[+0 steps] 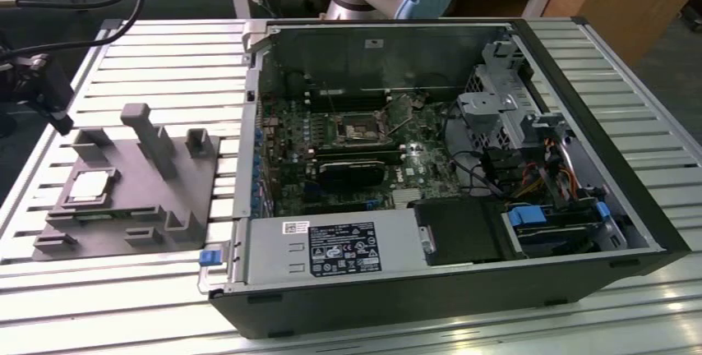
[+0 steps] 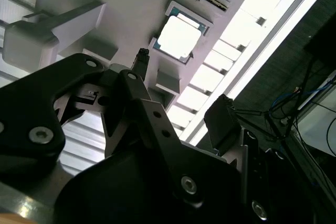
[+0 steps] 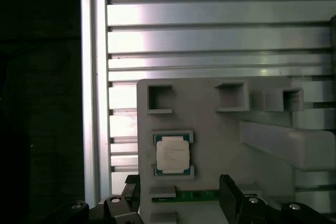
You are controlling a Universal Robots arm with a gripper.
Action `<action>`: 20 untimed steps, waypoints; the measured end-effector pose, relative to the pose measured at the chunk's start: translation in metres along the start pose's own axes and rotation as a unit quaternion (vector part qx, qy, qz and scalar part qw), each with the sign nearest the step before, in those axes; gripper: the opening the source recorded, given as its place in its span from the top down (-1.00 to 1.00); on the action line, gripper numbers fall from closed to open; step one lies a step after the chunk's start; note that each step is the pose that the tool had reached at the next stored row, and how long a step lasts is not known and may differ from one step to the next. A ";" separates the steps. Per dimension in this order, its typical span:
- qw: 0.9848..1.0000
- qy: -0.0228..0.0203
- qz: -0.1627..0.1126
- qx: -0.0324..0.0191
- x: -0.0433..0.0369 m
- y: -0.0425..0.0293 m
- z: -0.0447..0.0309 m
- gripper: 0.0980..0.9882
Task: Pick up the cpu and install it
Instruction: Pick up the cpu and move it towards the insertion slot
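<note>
Sitting in the grey tray (image 3: 215, 140) — cpu (image 3: 172, 156), claw (image 3: 178, 188) spread open nearby.

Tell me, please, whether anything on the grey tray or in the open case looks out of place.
Nothing stands out: the cpu lies flat and square in its recess on the grey tray; the case looks undamaged.
</note>
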State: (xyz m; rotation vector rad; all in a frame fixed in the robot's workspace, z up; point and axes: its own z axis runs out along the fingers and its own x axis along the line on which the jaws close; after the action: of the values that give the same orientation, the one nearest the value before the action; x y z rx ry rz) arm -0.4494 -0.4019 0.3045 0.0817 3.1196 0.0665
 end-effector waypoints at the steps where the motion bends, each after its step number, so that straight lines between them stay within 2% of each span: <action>1: 1.000 0.000 0.000 0.000 0.0000 0.0000 0.0006 -0.37; 14: 1.000 0.000 0.000 0.000 0.0002 -0.0004 0.0103 -0.37; 20: 1.000 0.000 0.000 0.003 0.0003 -0.0009 0.0200 -0.38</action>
State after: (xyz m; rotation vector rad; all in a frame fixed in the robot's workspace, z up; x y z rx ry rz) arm -0.4494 -0.4020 0.2845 0.0814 3.1197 0.0584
